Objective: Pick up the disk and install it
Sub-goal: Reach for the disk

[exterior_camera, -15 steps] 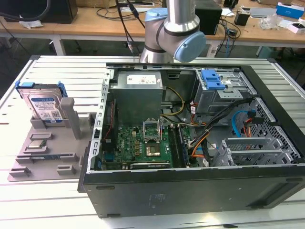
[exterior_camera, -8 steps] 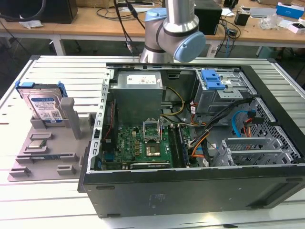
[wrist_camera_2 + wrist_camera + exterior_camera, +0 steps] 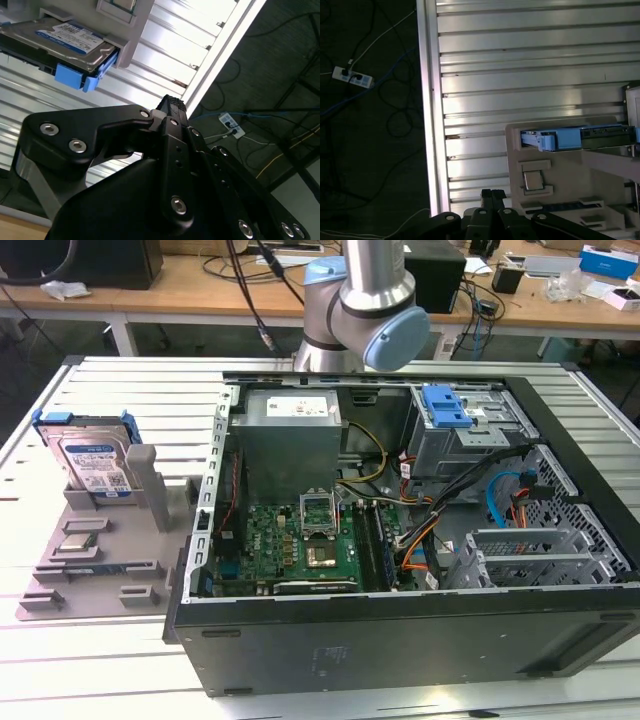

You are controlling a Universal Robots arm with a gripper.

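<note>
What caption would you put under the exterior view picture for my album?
The disk stands in a grey holder beside the open computer case.

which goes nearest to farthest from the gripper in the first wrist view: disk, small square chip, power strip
From the gripper:
1. small square chip, lying in the grey holder, closest.
2. disk, standing in the same holder, beyond the chip.
3. power strip, down on the floor past the table edge, farthest.
</note>
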